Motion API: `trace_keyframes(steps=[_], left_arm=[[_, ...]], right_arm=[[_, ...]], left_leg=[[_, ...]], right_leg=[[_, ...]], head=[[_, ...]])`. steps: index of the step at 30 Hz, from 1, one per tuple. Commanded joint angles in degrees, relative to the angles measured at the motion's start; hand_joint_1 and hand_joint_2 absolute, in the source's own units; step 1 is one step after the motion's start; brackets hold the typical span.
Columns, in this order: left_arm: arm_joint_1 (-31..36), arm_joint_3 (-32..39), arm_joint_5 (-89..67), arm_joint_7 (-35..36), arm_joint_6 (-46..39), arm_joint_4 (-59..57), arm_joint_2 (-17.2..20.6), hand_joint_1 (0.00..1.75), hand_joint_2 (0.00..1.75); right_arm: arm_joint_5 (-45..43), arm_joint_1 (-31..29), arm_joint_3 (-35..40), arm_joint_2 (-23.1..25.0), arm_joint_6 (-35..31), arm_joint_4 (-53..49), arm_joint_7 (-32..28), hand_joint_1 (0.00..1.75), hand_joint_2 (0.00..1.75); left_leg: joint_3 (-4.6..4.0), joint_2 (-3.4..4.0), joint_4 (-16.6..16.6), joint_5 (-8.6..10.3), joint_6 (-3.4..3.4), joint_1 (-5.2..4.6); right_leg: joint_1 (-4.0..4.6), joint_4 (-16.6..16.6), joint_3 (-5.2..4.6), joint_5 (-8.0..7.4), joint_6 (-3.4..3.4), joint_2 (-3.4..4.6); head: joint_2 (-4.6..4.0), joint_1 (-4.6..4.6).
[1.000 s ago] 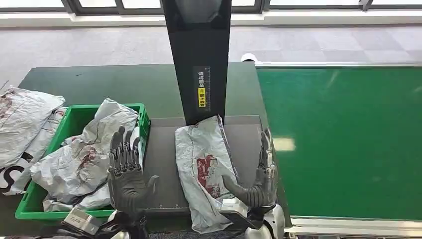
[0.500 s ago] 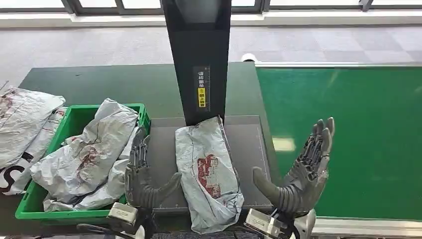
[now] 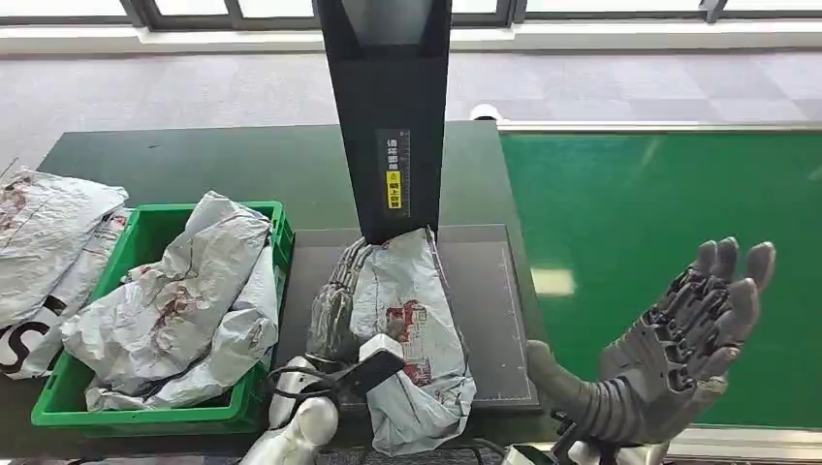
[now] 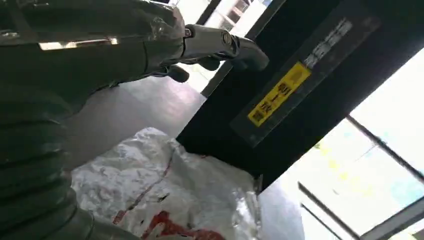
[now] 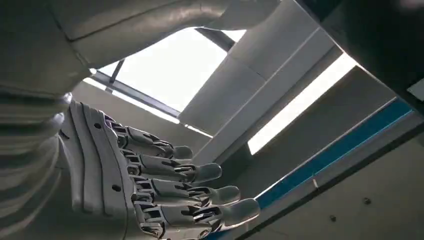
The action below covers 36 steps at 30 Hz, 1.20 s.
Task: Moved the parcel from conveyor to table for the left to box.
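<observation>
Grey mat [image 3: 490, 320], left hand partly hiding parcel, grip perhaps unclear, right hand [image 3: 669, 358] fingers [image 3: 722, 291] spread, empty.

Just beside the dark grey left hand [image 3: 334, 310] lies a silver-grey parcel [image 3: 412, 329] printed in red, on a dark grey mat [image 3: 485, 291]. Under the grey right hand [image 3: 679, 349] runs a green conveyor [image 3: 659, 213]. A black post [image 3: 388, 107] carries a yellow label [image 3: 393, 184].
</observation>
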State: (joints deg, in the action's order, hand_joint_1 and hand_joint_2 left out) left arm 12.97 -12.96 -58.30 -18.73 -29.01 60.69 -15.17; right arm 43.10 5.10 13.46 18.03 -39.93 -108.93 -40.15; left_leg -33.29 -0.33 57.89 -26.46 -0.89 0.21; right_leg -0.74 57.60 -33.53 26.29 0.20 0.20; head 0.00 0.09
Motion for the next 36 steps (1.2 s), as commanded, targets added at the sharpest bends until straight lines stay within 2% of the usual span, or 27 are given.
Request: trace_keyframes(steps=[1, 3, 6, 7, 8, 9, 28, 32, 36], left_arm=[[6.4, -2.7, -3.0, 3.1, -1.6, -16.6, 0.4, 0.00, 1.75], [6.4, -2.7, -3.0, 3.1, -1.6, -16.6, 0.4, 0.00, 1.75], [7.6, -2.7, -6.6, 6.8, 0.3, -20.4, 0.7, 0.00, 1.75], [8.1, -2.6, -7.5, 7.3, 0.9, -21.9, 0.7, 0.10, 1.75], [8.4, -2.8, -8.7, 8.2, 1.3, -23.0, 0.8, 0.98, 1.75], [8.8, -2.9, -9.4, 8.5, 2.2, -24.0, 0.8, 1.75, 1.75], [9.8, -3.3, -15.2, 13.2, 8.0, -29.2, 1.3, 1.75, 1.75], [9.5, -2.1, -17.8, 15.5, 3.1, -28.0, 1.9, 1.75, 1.75], [9.5, -2.1, -17.8, 15.5, 3.1, -28.0, 1.9, 1.75, 1.75]], right_arm=[[-0.6, -3.2, -0.4, 2.0, -0.1, 2.3, 0.2, 0.00, 1.75], [-0.6, -3.2, -0.4, 2.0, -0.1, 2.3, 0.2, 0.00, 1.75], [1.5, -3.9, -0.2, 2.0, -0.1, 3.9, 0.2, 0.00, 1.75], [1.5, -4.2, -0.1, 2.0, -0.1, 4.1, 0.2, 0.00, 1.75], [1.3, -4.3, -0.1, 2.0, -0.1, 4.3, 0.2, 0.00, 1.75], [1.4, -4.5, -0.2, 2.0, -0.1, 4.4, 0.2, 0.00, 1.75], [2.0, -4.7, -0.8, 2.0, -0.1, 6.3, 0.2, 0.00, 1.75], [2.7, -4.9, -1.2, 2.0, -0.1, 6.1, 0.2, 0.00, 1.75], [2.7, -4.9, -1.2, 2.0, -0.1, 6.1, 0.2, 0.00, 1.75]], left_leg=[[0.06, 0.01, -0.1, 0.02, 0.00, 0.00], [0.04, 0.07, -0.1, 0.01, -0.01, 0.01], [0.05, 0.06, -0.1, 0.01, 0.00, 0.00], [0.09, 0.11, -0.1, 0.02, -0.01, 0.02], [0.05, 0.07, -0.1, 0.00, 0.00, -0.02], [0.06, 0.13, -0.1, 0.01, 0.00, 0.02], [0.18, 0.20, -0.2, 0.03, 0.00, 0.03], [0.21, 0.24, -0.2, 0.01, 0.00, 0.01], [0.14, 0.26, -0.2, 0.01, 0.00, 0.01]], right_leg=[[0.00, -0.1, 0.06, -0.01, -0.02, -0.01], [0.02, -0.1, 0.04, -0.02, -0.03, 0.03], [0.01, -0.1, 0.06, -0.02, -0.02, 0.04], [0.03, -0.1, 0.08, -0.05, -0.04, 0.08], [-0.02, 0.0, 0.05, -0.01, -0.02, 0.07], [0.02, -0.1, 0.06, -0.05, -0.03, 0.11], [0.04, -0.2, 0.21, -0.10, -0.04, 0.17], [0.02, -0.1, 0.24, -0.09, -0.04, 0.22], [0.02, -0.1, 0.26, -0.10, -0.04, 0.21]], head=[[0.00, 0.00], [0.00, 0.00], [0.00, 0.00], [0.00, 0.00], [0.00, 0.00], [0.00, 0.02], [0.00, 0.00], [0.00, 0.00], [0.00, 0.00]])
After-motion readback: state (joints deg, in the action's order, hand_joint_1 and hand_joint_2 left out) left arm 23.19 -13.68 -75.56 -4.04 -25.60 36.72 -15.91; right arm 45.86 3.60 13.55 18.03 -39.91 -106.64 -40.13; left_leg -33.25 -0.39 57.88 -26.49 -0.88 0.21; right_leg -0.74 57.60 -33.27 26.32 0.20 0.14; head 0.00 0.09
